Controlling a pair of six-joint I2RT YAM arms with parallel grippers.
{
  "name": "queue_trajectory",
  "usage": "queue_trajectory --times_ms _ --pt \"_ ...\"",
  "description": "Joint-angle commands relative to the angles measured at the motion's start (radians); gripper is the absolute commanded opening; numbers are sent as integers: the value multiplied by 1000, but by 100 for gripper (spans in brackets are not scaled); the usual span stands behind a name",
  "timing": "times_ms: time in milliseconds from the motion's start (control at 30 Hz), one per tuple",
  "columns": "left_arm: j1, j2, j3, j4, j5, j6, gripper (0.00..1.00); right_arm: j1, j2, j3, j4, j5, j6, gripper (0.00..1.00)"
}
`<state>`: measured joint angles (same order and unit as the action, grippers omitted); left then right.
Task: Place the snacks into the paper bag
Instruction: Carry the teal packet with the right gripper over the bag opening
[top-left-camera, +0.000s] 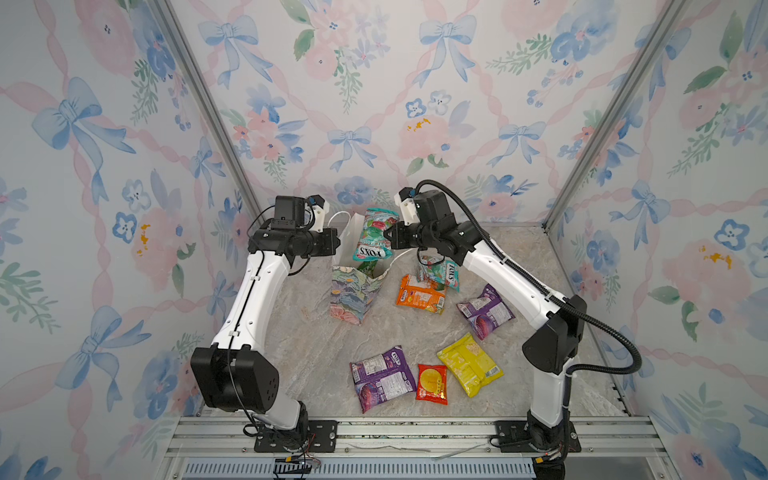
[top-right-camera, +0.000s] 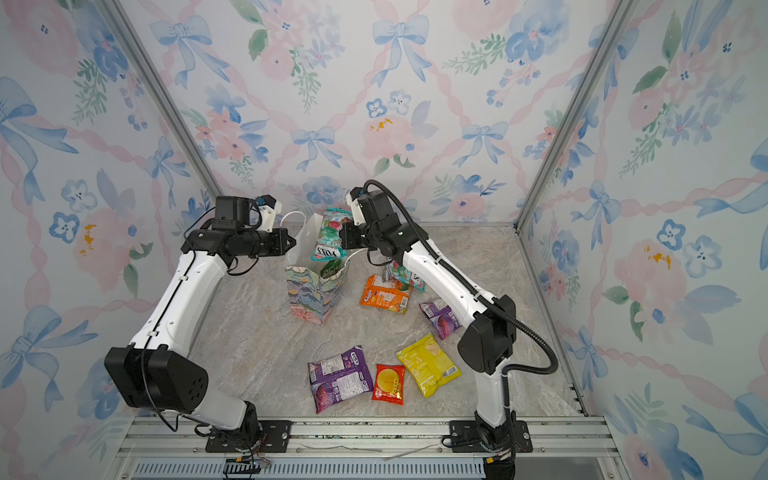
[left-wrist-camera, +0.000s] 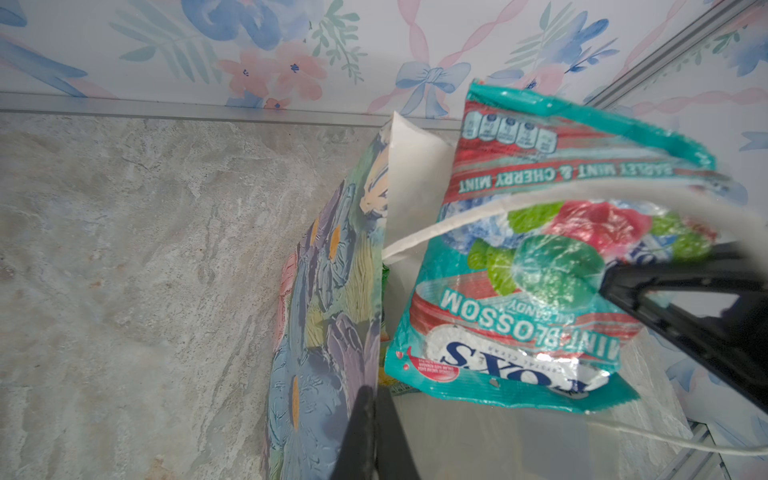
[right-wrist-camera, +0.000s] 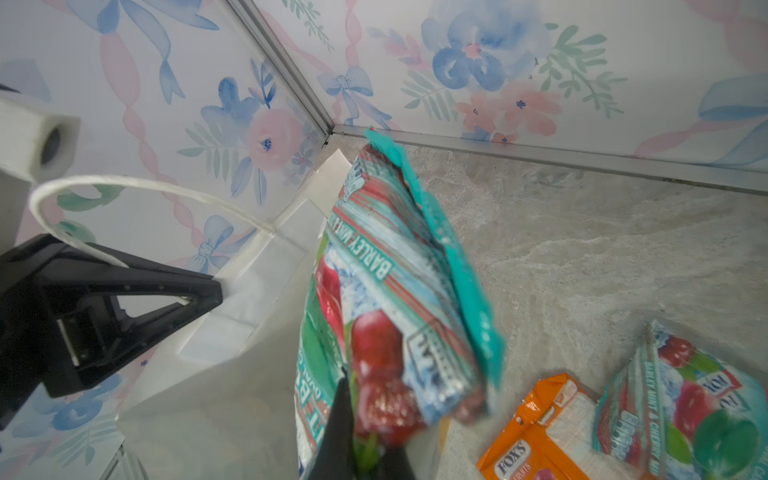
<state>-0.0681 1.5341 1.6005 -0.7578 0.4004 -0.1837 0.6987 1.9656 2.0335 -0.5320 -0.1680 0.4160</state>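
Bright, soft, even light fills the scene; shadows on the grey marbled tabletop (top-left-camera: 316, 357) are faint. Glare flecks the glossy teal plastic packet (left-wrist-camera: 519, 270) in the left wrist view; the right wrist view shows it blurred.

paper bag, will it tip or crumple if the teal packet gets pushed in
Probably tips easily: the paper bag stands tall and narrow, though the left end effector pinches its wall. Likely floppy: its thin rim looks bent.

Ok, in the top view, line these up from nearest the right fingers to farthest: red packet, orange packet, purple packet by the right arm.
1. The orange packet, just in front of the right fingers.
2. The purple packet, farther right.
3. The red packet, way down at the front.
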Motion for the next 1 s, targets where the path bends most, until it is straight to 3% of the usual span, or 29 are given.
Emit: queue_trajectory --times_ms 0,967 --pt "-2 -33 -8 -4 -2 22 0 29 -81 -17 22 -2 -25 0" --pt "-2 -34 -19 -4 0 21 0 70 -23 -87 133 -63 103 0"
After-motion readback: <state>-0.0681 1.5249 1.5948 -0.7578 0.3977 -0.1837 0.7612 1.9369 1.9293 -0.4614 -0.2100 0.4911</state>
